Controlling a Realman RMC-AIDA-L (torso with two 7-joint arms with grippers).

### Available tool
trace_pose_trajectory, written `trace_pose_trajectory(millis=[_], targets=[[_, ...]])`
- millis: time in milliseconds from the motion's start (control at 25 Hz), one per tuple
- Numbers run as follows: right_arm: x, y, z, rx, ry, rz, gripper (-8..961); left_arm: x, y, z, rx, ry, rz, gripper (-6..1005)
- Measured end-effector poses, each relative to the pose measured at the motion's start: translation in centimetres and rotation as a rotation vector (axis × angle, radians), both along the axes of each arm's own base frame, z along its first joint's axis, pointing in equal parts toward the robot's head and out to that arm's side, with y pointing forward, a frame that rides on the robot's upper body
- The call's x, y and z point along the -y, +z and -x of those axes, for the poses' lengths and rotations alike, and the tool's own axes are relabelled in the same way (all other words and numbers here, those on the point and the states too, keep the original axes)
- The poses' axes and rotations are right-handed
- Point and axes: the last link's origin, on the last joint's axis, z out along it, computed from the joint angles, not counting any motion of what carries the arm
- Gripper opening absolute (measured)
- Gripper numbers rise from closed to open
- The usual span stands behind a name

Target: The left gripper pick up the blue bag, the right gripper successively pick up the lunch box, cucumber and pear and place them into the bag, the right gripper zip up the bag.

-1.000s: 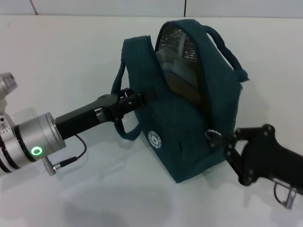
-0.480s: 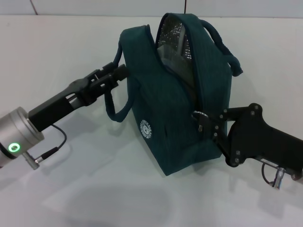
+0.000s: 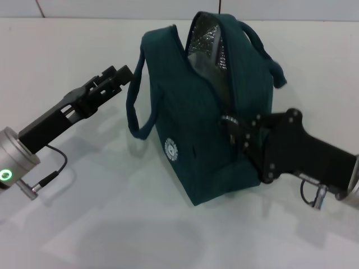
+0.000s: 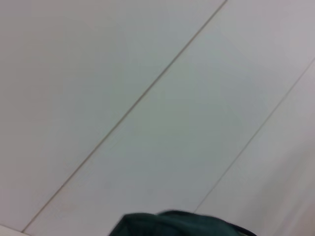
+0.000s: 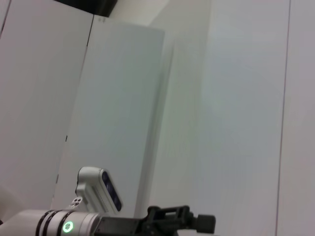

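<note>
The blue bag stands upright on the white table, its top still gaping and showing silver foil lining. My right gripper is at the bag's right side seam, shut on the ring zip pull about halfway up the zip. My left gripper hovers open just left of the bag, apart from the near handle, which hangs loose. The left wrist view catches only a strip of the bag. The right wrist view shows the left gripper far off. Lunch box, cucumber and pear are hidden.
The white table runs to a pale wall behind. The bag's second handle arches over its far side. A cable dangles under my left arm near the table.
The right gripper has drawn the zip pull up and left along the bag's side. The left gripper has let go of the near handle and backed off to the left.
</note>
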Motion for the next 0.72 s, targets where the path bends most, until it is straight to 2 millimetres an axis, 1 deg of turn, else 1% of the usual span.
trace_pose_trajectory(millis=[160,280,440,560,720], targets=[[0.4,-0.4,-0.3,-0.002,-0.022,0.012,9,0.3,0.1,0.4,0.003,0.016,-0.007,857],[0.0,0.1,-0.1,-0.017,-0.024,-0.01,9,0.4,0.2,0.5,0.006,0.023,-0.012,853],[-1.5,0.8,1.2,-0.04,0.014,-0.043,9,0.5,0.2,0.6,0.007,0.023,-0.013,848],[-2.5,0.9,2.6,-0.045,0.055,-0.053,9,0.5,0.2,0.6,0.008,0.024,-0.013,845],[-3.9,1.3,3.3,-0.043,0.051,-0.088,9,0.6,0.3,0.6,0.012,0.023,-0.011,840]])
